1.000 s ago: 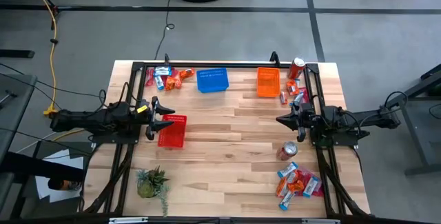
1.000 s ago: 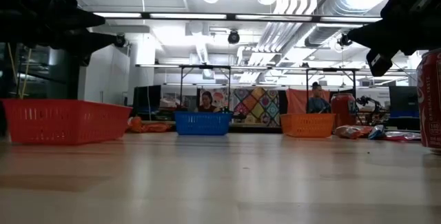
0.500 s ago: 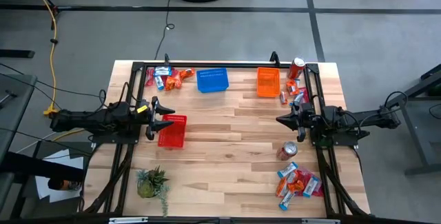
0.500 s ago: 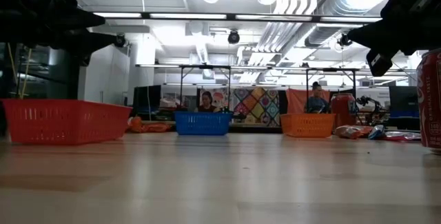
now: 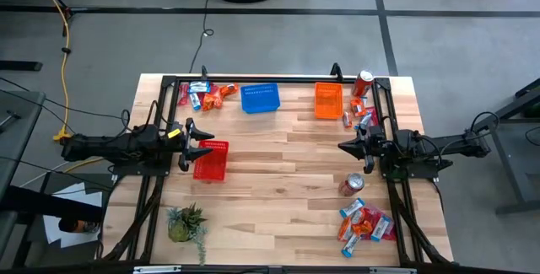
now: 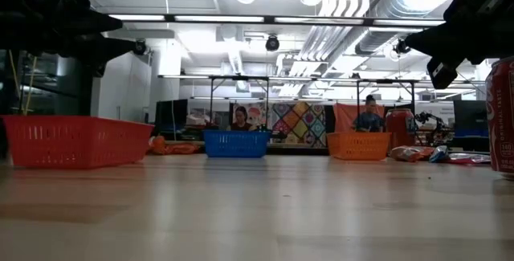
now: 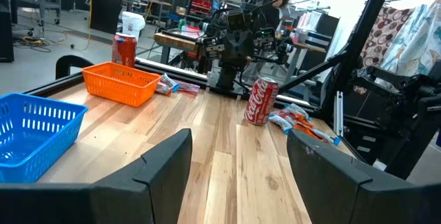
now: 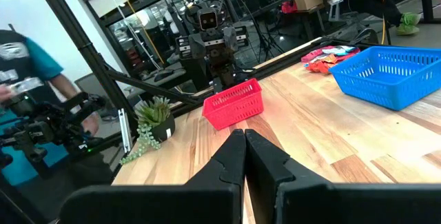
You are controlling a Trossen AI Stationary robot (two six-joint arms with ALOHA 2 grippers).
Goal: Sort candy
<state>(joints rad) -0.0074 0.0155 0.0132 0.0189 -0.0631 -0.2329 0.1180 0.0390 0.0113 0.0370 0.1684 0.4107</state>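
Moved since earlier: nothing | High: left gripper (image 5: 187, 142) held apart over red basket (image 5: 211, 159); right gripper (image 5: 344, 147) pressed together; candy (image 5: 364, 222) piled at three table corners | Low: unchanged | Wrists: candy (image 7: 293, 117) beside soda can (image 7: 260, 100)

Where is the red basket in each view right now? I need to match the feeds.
High: red basket left of centre, by the left pincer.
Low: far left.
Left wrist: not in it.
Right wrist: centre, mid-table.
Shared landmark: blue basket.
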